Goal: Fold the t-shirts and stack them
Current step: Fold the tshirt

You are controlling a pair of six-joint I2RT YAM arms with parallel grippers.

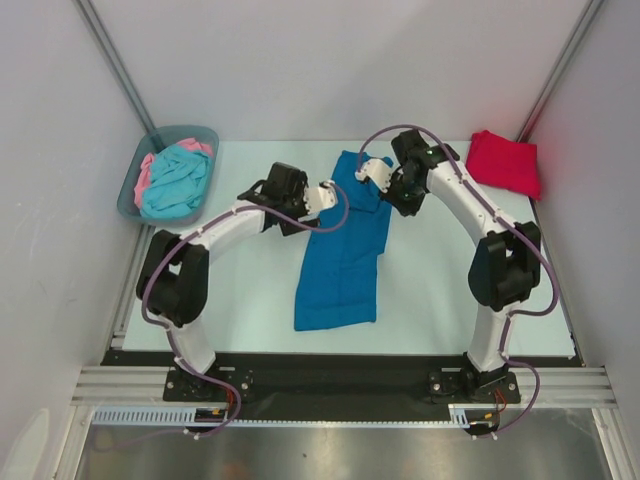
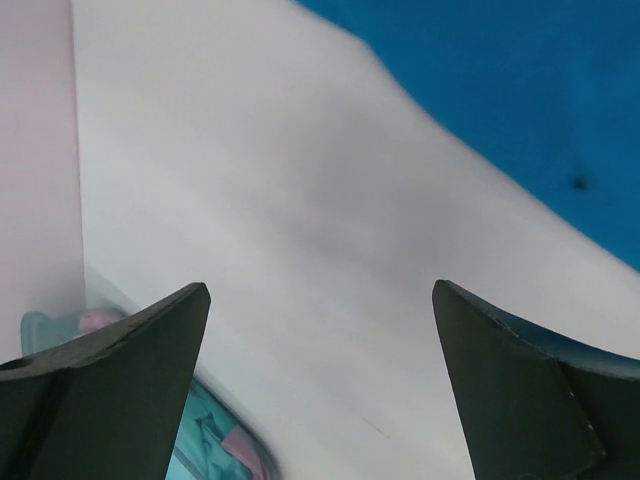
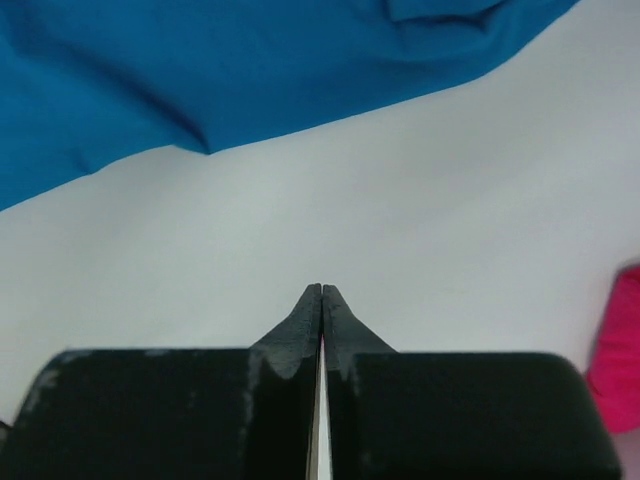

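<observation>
A deep blue t-shirt (image 1: 340,250) lies in a long strip down the middle of the table. My left gripper (image 1: 325,195) is open and empty at its upper left edge; the left wrist view (image 2: 320,290) shows bare table between the fingers and the blue cloth (image 2: 520,90) off to the upper right. My right gripper (image 1: 372,170) is over bare table just right of the shirt's far part; in the right wrist view (image 3: 322,288) it is shut on nothing, with blue cloth (image 3: 200,70) beyond it. A folded red t-shirt (image 1: 505,162) lies at the back right and shows in the right wrist view (image 3: 620,350).
A grey-blue bin (image 1: 130,190) at the back left holds a turquoise shirt (image 1: 178,180) and a pink shirt (image 1: 147,172); its rim (image 2: 262,452) shows in the left wrist view. Walls close the left, back and right sides.
</observation>
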